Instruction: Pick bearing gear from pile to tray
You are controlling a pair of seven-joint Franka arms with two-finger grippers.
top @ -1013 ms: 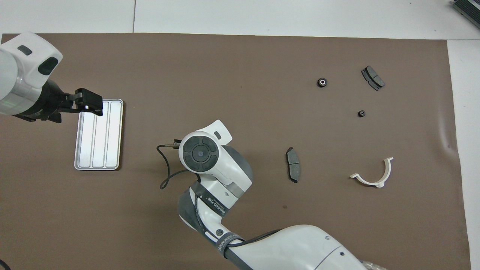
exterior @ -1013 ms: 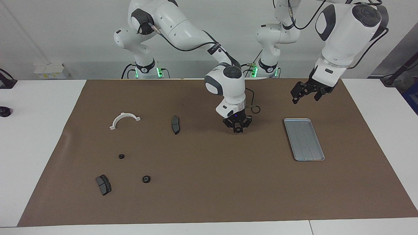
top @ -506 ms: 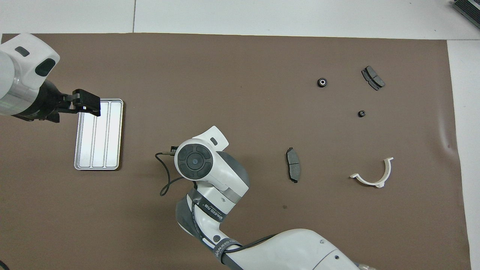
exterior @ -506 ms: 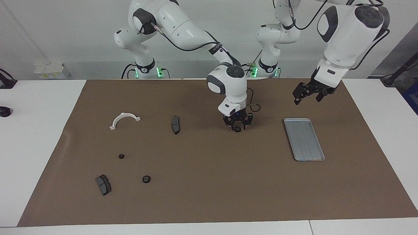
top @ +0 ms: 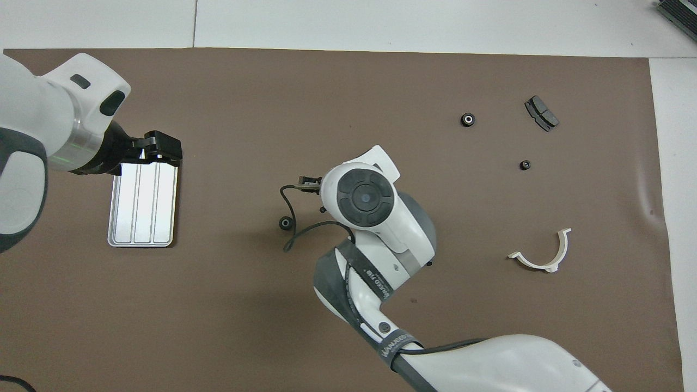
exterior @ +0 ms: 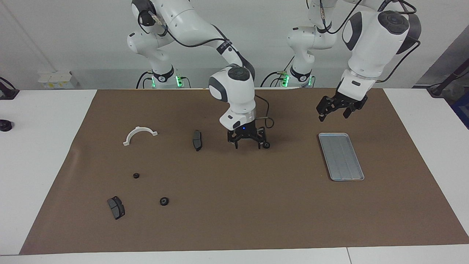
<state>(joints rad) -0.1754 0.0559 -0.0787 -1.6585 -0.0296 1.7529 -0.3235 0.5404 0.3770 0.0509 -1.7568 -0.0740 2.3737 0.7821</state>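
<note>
A small black bearing gear (exterior: 266, 145) lies on the brown mat (exterior: 234, 205) in the middle of the tabletop (exterior: 40, 146), well apart from the rest of the pile and roughly midway between it and the tray. In the overhead view that gear (top: 284, 222) sits in the open just beside a loop of black cable. The right pincer (exterior: 247, 144) hangs low over the mat right next to it, fingers spread apart and holding nothing, with the gear just outside the fingertip on the tray's side.

The tray (exterior: 341, 156) rests flat toward the left arm's end of the tabletop, its ridged floor bare. The left pincer (exterior: 332, 113) hovers in the air by the tray's end farther from the robots; its fingers stand apart with nothing between them.

Toward the right arm's end lie the remaining parts. One brake pad (exterior: 197, 139) lies beside the right pincer, at about the same depth as the dropped gear. The white half-ring bracket (exterior: 139, 134) lies further toward that end. Farther from the robots are two more black gears (exterior: 136, 175) (exterior: 164, 201), and the second brake pad (exterior: 116, 207) lies farthest of all, near the mat's corner.
</note>
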